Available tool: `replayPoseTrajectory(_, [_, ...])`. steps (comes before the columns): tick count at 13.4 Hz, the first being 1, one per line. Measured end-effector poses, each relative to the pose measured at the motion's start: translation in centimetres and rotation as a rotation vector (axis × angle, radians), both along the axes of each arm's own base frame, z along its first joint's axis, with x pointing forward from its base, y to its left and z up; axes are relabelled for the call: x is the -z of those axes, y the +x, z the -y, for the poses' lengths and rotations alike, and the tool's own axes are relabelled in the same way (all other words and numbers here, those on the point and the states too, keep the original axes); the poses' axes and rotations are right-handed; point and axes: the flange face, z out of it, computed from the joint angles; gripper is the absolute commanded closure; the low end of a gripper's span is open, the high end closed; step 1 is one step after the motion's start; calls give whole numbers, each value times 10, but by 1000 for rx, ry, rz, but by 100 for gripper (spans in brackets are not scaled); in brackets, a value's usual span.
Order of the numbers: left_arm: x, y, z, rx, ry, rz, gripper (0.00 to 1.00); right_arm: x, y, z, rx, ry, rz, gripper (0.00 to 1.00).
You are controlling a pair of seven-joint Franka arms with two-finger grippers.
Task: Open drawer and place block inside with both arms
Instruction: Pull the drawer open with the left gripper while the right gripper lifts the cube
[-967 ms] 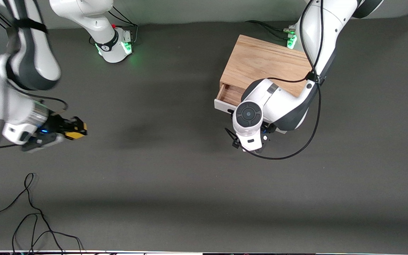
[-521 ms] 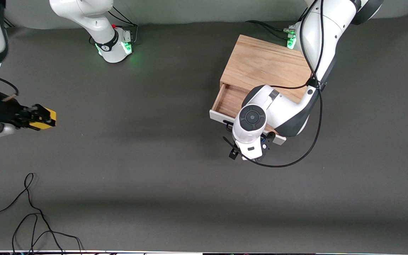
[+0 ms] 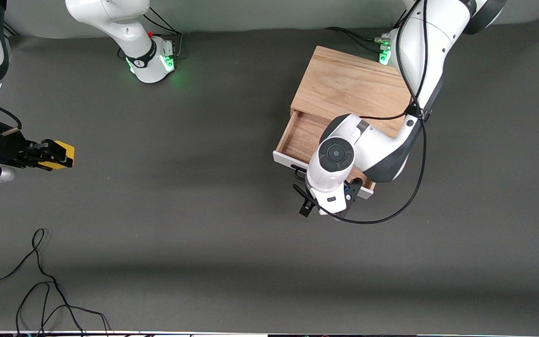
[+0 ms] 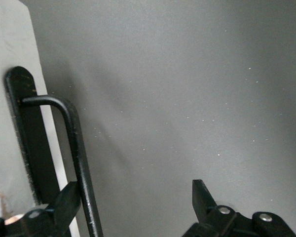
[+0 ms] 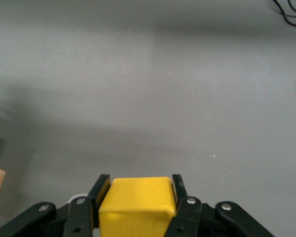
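Note:
The light oak cabinet (image 3: 351, 86) stands near the left arm's base. Its drawer (image 3: 303, 133) is partly pulled out and shows a light wood interior. My left gripper (image 4: 135, 190) is open in front of the white drawer front (image 4: 10, 74). One finger (image 4: 64, 202) sits between the panel and the black bar handle (image 4: 78, 148); the other stands clear of the handle over the mat. In the front view the left wrist (image 3: 330, 173) hides it. My right gripper (image 3: 52, 154) is shut on the yellow block (image 5: 138, 202), held above the mat at the right arm's end.
Loose black cables (image 3: 40, 281) lie on the mat at the right arm's end, near the front camera. The left arm's cable (image 3: 391, 206) loops beside the drawer. The table is a dark grey mat (image 3: 194, 187).
The drawer has slid farther out of the cabinet with the left gripper's finger on its handle. The right gripper moved with the block toward the right arm's end, then held still.

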Motion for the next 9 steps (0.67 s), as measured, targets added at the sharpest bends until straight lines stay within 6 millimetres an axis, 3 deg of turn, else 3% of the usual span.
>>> replayPoseTrajectory(3, [-13,12,-3,-15,-22,46,0,0,0,-1,0,0,0,100])
replayPoseTrajectory(6, [-57,35,-13,-45,-47,123,0,0,0,-2,-1,0,0,100])
replayPoseTrajectory(8, [-97,49,-42,-61,-20,143,0,0,0,-9,27,-1,-6,100])
replayPoseTrajectory(9, [-122,52,-65,-42,3,129,0,-1,0,-22,40,-4,-10,100])
